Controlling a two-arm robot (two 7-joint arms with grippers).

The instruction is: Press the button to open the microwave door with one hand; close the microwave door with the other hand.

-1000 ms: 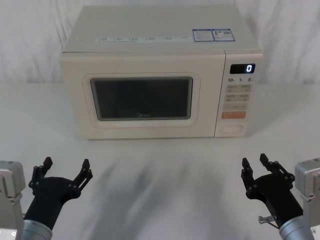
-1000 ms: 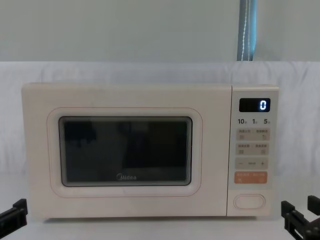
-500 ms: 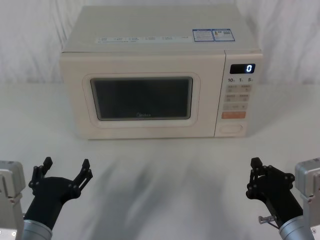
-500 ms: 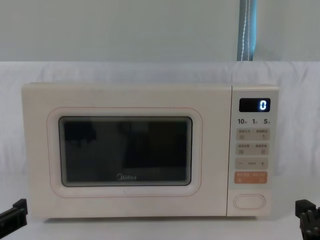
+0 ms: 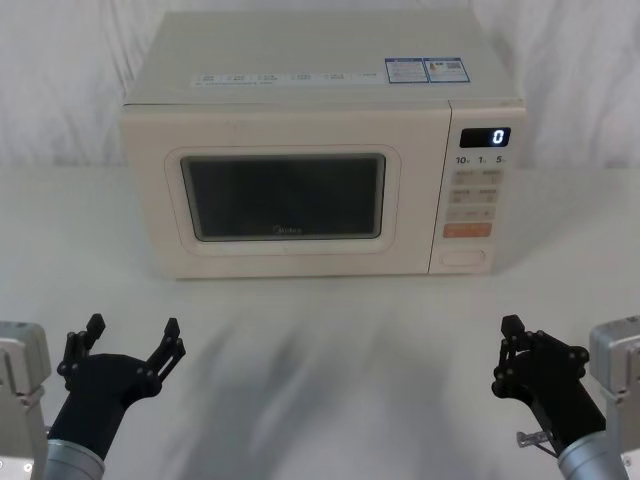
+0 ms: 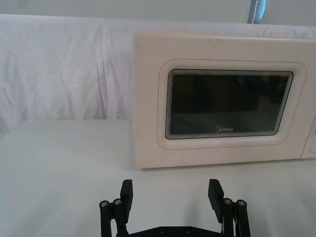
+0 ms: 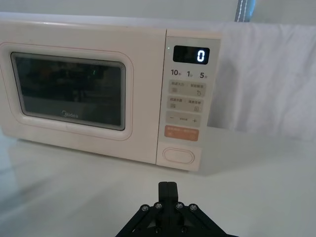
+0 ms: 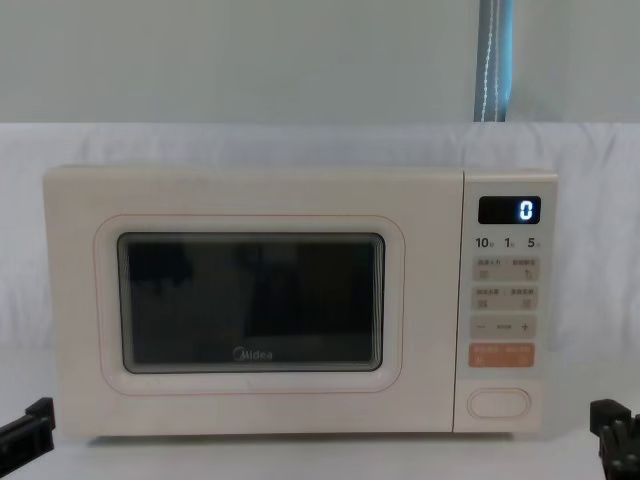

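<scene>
We see the microwave (image 5: 320, 150) standing at 12 o'clock on the white table (image 5: 330, 350), far side, with a white cloth wall behind it. Its door (image 5: 285, 195) is closed, flush with the front, and nothing can be told about the inside through the dark window (image 5: 283, 196). The control panel (image 5: 477, 190) is at the right end of the front; the display (image 5: 485, 137) shows 0. The button (image 5: 465, 257) sits at the bottom of the panel, just under the orange key (image 5: 467, 230), and nothing touches it.

The left gripper (image 5: 127, 342) is at 7 o'clock, low over the near table, its jaws spread wide. In the left wrist view we see the two fingers (image 6: 126, 193) well apart, pointing toward the door. The right gripper (image 5: 512, 340) is at 5 o'clock, also near the front edge; its jaws are pressed together, and in the right wrist view its tip (image 7: 168, 190) points toward the button (image 7: 178, 155).

Between both grippers and the microwave front there is a wide band of bare table. To the left and to the right of the microwave the table is also bare up to the cloth.
</scene>
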